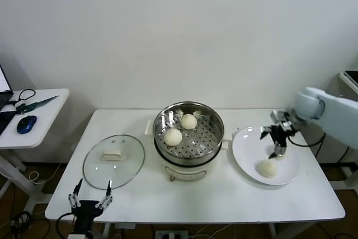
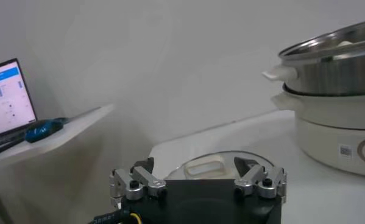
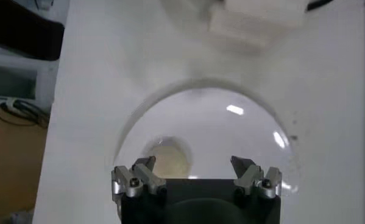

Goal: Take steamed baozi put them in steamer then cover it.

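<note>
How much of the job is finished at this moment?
Done: two baozi lie in the steamer. In hand: the open right tool hangs over the plate, near one baozi. Left: the two buns on the plate, then the cover, beside the idle left tool.

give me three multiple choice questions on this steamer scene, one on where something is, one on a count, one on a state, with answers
1. Where does the cover lie?
A. on the steamer
B. flat on the table, on the steamer's left
C. on the plate

2. How many steamed baozi can be seen inside the steamer?
A. none
B. two
C. four

3. How does the right gripper stand?
A. open and empty above the plate
B. shut on a baozi
C. shut on the cover's handle

Answers:
1. B, the glass cover rests on the table beside the uncovered steamer.
2. B, two steamed baozi sit on the perforated tray.
3. A, its fingers are spread over the plate, with two baozi lying below, not gripped.
</note>
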Tool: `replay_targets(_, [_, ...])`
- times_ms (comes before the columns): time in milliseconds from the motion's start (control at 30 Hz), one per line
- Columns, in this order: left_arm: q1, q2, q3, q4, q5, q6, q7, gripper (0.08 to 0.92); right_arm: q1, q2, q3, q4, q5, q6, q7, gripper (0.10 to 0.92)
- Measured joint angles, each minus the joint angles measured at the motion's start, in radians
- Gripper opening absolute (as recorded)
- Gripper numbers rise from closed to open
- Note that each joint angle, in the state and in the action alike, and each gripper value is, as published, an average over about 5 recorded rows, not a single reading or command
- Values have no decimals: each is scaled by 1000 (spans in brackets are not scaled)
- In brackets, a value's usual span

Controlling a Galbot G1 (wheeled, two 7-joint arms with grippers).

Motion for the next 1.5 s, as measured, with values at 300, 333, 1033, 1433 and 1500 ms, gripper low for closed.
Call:
replay_targets(300, [0,-5,-6,12,7,2,-1,823,-145,25,93,-53,-91,15,-1,823])
replay_targets(333, [0,-5,-6,13,7,2,-2,823,-156,30,101,-59,-98,17,-1,823])
replay_targets(1033, [-8,-10,0,30,20,3,-4,823,-231,95,172,-161,-169,47,-19,764])
replay_targets(1433, [-9,-10,1,28,21,6,-5,823,-216,98,165,-164,-165,69,-30,705])
replay_targets(1500, [-8,-10,1,27,21,5,-5,823,-204,97,158,-161,-163,77,-34,701])
